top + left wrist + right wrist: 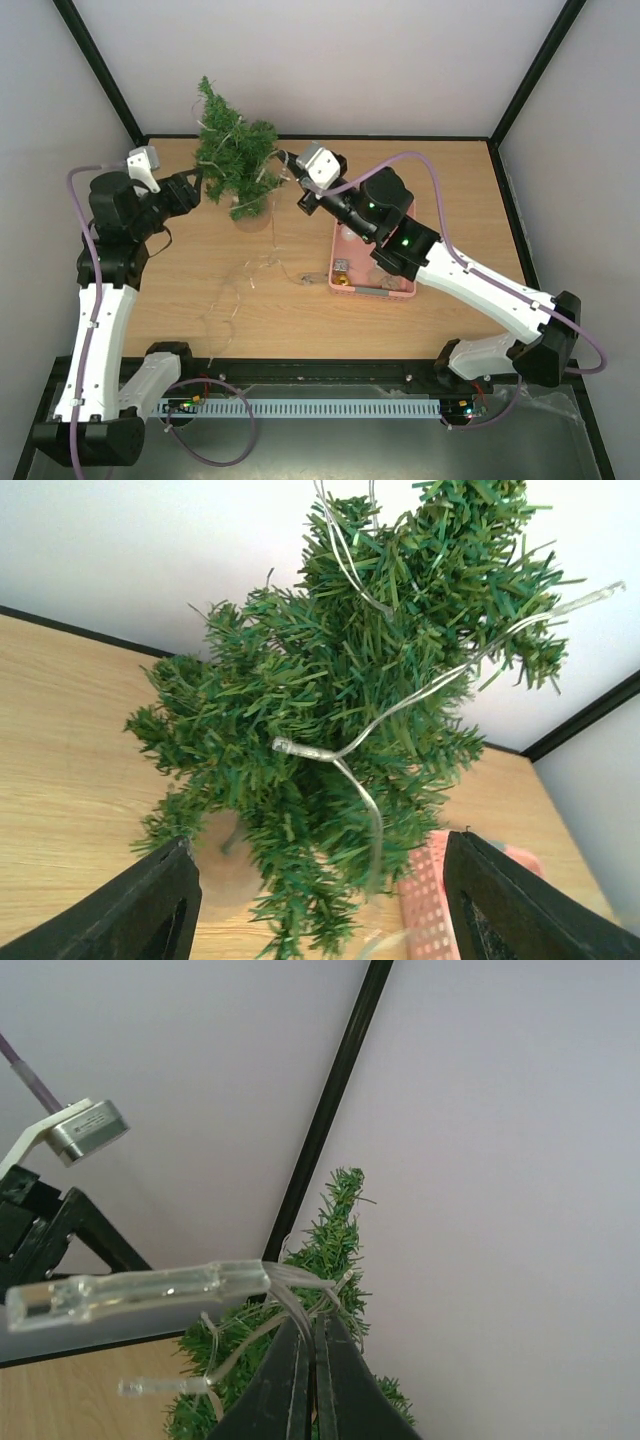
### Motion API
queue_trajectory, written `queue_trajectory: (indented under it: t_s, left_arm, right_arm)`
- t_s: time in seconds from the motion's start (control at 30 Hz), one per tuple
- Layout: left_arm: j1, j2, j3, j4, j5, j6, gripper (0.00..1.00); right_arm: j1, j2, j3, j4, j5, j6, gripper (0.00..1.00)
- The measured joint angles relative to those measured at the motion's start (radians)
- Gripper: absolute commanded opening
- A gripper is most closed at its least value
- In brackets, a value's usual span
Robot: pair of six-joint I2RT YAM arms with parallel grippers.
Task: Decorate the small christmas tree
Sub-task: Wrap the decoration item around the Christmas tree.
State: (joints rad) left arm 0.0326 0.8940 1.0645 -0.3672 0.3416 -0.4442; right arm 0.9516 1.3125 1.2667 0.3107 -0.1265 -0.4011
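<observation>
Top external view, from the left: the left gripper (193, 188) sits at the left flank of the tree (238, 160), its tips lost among shadow and needles. Its wrist view is clearer. The two dark fingers (160, 910) stand wide apart at the bottom corners, cut off by the frame edge, with nothing pinched and the tree filling the space ahead of them. The tree stands upright at the back left of the table (190, 290), and its base is hard to make out under the boughs. A light string (250, 272) of clear wire drapes over the branches and trails down onto the wood, where it is too thin to follow. One bulb (300, 749) shows plainly against the needles. Just right of the tree, the right gripper (287, 162) is closed. Its wrist view shows the jaws pressed together on strands of the string, with another bulb blurred close to the lens. Farther right, the arm covers much of the pink basket (395, 292), whose contents are too small to name.
</observation>
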Motion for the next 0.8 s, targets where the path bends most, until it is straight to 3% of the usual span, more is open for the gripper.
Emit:
queue_trajectory:
  t_s: [0.27,0.6,0.8]
  left_arm:
    - [-0.031,-0.039,0.000,-0.045,-0.041,0.188,0.63]
    - [-0.185,-0.121,-0.127,0.156,0.193,0.487,0.56]
    - [-0.264,-0.044,-0.168,0.189,0.223,0.679,0.57]
  right_arm:
    - [0.000,0.034,0.063,-0.034,0.006,-0.003,0.02]
    - [0.000,0.027,0.094,-0.085,-0.034,-0.005,0.02]
    - [0.000,0.005,0.100,-0.100,-0.066,-0.006,0.02]
